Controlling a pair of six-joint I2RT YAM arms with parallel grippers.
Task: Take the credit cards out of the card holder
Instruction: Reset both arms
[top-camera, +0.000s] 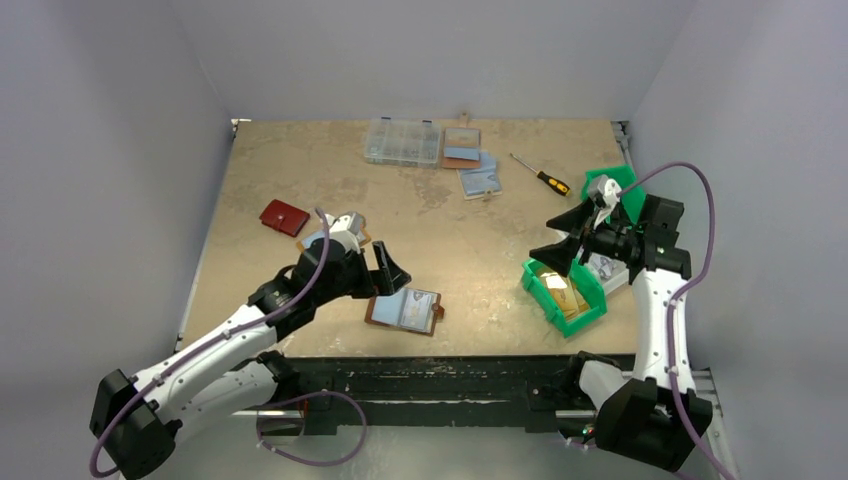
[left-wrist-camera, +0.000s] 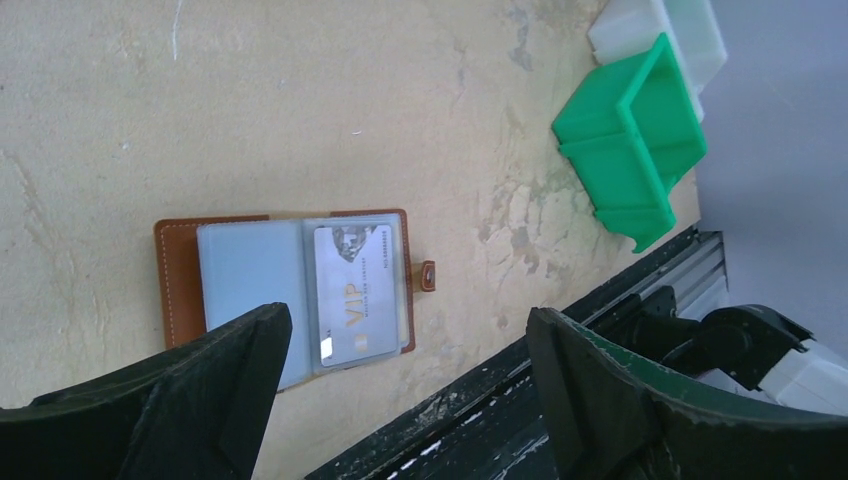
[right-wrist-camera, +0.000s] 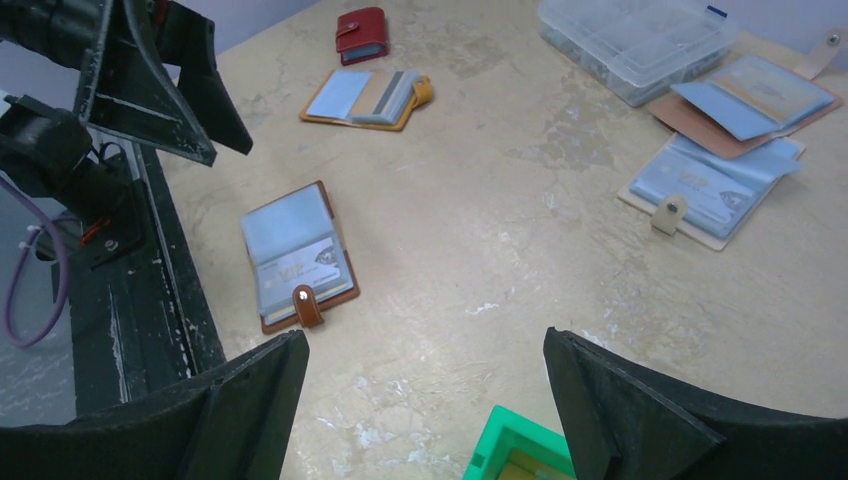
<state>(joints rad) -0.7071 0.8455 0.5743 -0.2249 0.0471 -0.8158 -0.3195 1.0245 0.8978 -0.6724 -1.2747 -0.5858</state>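
- The credit cards: one silvery-grey card (left-wrist-camera: 355, 295) marked VIP shows in a clear sleeve (left-wrist-camera: 250, 275) of the card holder (top-camera: 405, 311). The holder lies open and flat on the table (top-camera: 450, 230) near the front edge, its snap tab (left-wrist-camera: 428, 275) on the side toward the green bin (top-camera: 565, 290).
- Something flat and gold-orange lies inside that bin.
- The left gripper (top-camera: 385, 265) hangs just above the holder, fingers spread wide with nothing between them.
- The right gripper (top-camera: 560, 237) hovers over the green bin, its jaws also apart and empty.
- The card looks thin, light and stiff, with a slick plastic face. I judge that it will bend a little rather than crease and can slip out of a shallow pinch.
- The sleeve is soft film and likely holds the card by friction alone. The holder itself seems light enough to slide or lift along with the card unless something pins it.
- The best hold is probably a pinch across the card's two faces at the edge nearest the sleeve's mouth. From these views I cannot tell which side of the sleeve is open.
- A fingertip pressed on the bare leather border beside the sleeves would steady the holder without trapping the card.
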